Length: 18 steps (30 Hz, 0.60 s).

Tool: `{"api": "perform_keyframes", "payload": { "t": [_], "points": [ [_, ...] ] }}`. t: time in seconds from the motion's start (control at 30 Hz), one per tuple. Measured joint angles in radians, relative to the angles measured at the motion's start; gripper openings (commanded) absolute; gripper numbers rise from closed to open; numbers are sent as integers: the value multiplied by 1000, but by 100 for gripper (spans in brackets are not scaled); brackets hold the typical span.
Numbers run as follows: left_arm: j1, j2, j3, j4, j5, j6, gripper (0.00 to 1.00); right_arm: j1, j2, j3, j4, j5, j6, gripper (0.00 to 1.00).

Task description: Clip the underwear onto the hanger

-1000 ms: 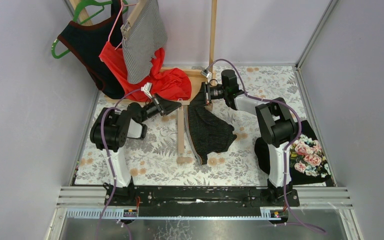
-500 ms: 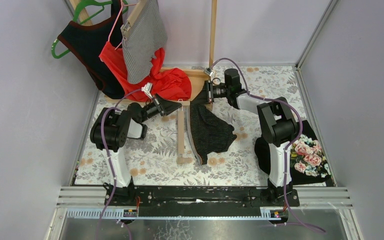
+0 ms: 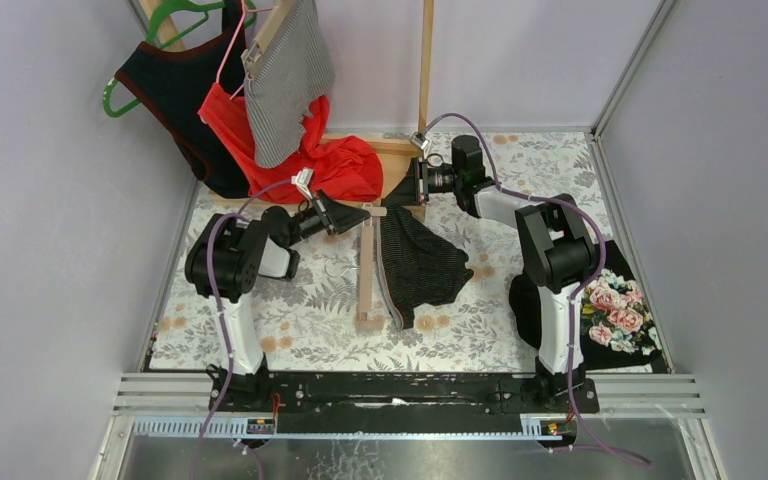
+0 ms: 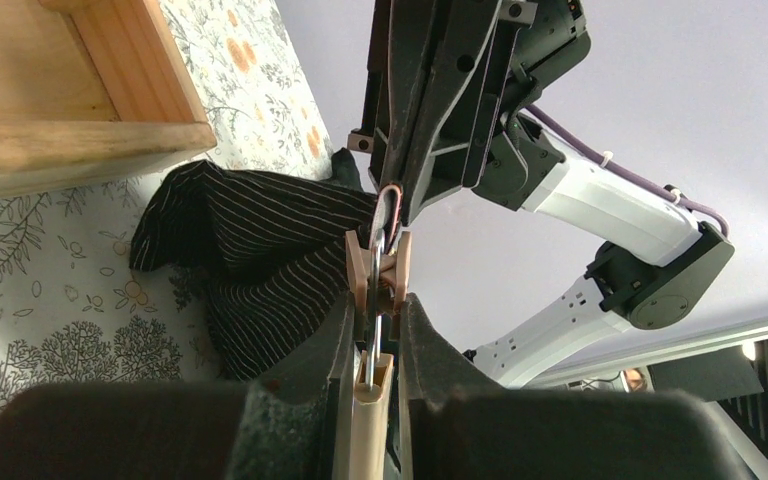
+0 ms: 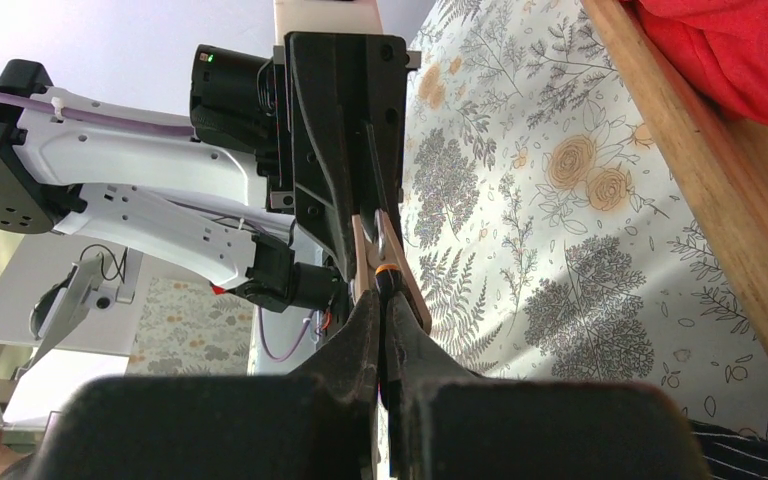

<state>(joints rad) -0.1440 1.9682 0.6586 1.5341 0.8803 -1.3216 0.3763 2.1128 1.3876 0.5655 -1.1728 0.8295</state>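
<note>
The wooden clip hanger lies along the table's middle, its far end lifted. My left gripper is shut on that end; in the left wrist view its fingers squeeze the near end of the wooden clip. The black striped underwear lies to the right of the bar and also shows in the left wrist view. My right gripper faces the left one, shut on the underwear's dark upper edge, right beside the clip.
A wooden rack's base frame and post stand at the back. A red garment, a black one on a green hanger and a grey striped one hang at the back left. A floral black cloth lies at the right.
My left gripper has moved right with the hanger's end, bringing the clip closer to my right gripper. The right gripper has shifted slightly back and right with the underwear's edge.
</note>
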Motion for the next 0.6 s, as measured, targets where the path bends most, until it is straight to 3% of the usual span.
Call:
{"api": "perform_keyframes", "payload": {
  "t": [0.6],
  "points": [
    [-13,10,0,0,4,1,0,-3,2,0,5,0,10,0]
  ]
}}
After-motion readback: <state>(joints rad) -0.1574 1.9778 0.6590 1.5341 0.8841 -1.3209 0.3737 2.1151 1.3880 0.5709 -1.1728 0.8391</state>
